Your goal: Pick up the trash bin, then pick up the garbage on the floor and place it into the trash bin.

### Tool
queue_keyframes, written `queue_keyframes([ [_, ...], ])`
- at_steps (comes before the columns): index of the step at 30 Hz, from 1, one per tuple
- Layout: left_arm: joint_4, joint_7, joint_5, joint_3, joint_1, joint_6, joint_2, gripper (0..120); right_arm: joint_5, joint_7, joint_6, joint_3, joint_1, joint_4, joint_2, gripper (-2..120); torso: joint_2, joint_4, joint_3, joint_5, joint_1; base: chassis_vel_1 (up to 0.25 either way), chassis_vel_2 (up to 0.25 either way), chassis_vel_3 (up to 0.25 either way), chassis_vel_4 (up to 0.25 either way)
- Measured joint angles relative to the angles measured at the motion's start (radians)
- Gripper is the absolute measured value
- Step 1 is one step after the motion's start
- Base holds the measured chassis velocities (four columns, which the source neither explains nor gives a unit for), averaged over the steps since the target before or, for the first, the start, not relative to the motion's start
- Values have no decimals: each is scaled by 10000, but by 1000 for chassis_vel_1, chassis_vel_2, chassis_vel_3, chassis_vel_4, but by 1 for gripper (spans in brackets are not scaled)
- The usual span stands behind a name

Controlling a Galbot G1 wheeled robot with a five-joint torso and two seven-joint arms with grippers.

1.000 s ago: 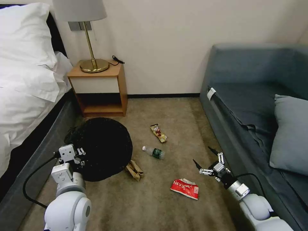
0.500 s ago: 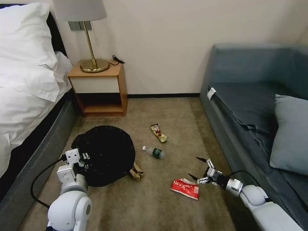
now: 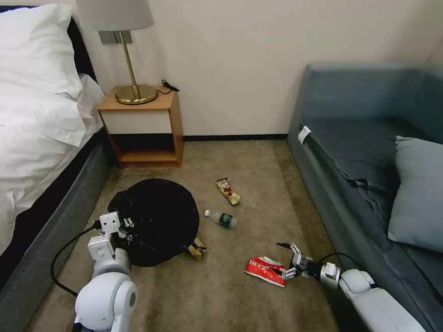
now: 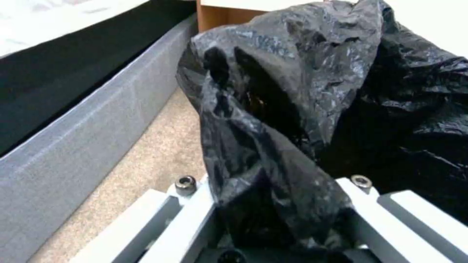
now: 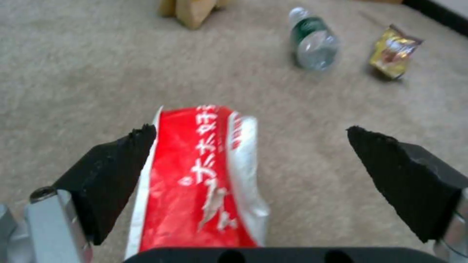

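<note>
Two grippers are working: the left gripper [image 3: 123, 229] is pinching the trash bin [image 3: 154, 221] (bag wedged between its fingers, wrist view), while the right gripper [image 5: 251, 146] is gaping over the red-white snack packet [image 5: 200, 175].

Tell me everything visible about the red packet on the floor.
The red packet is a flat, crinkled snack pouch, red with white characters and white edges, seemingly foil or plastic. It lies flat on the beige carpet near the sofa. The open right claw straddles its end, one finger at its edge.
</note>
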Motion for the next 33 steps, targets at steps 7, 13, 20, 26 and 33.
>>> queue_keyframes([
  [7, 1, 11, 8, 24, 0, -43, -17, 4, -294, 4, 234, 147, 525, -970, 330, 100, 0, -2, 0, -4, 0, 0, 0, 0, 0],
  [13, -135, 10, 0, 64, 119, -72, -111, 4, -913, -9, 566, 529, 1600, -2780, 927, 100, 0, 4, 0, -2, 0, 0, 0, 0, 0],
  [20, -154, 12, -12, 64, 115, -82, -114, 4, -1121, -176, 610, 687, 2038, -3672, 1035, 100, 0, -1, 0, -2, 0, 0, 0, 0, 0],
  [26, -118, 5, 7, 174, 6, -83, -155, 4, -1392, -373, 617, 868, 2249, -4208, 1052, 99, 0, -1, 0, -2, 0, 0, 0, 0, 0],
  [33, -56, -16, 33, 243, -111, -66, -159, 4, -1353, -535, 608, 1042, 2162, -4234, 1036, 85, 0, 0, 0, 0, 0, 0, 0, 0, 0],
])
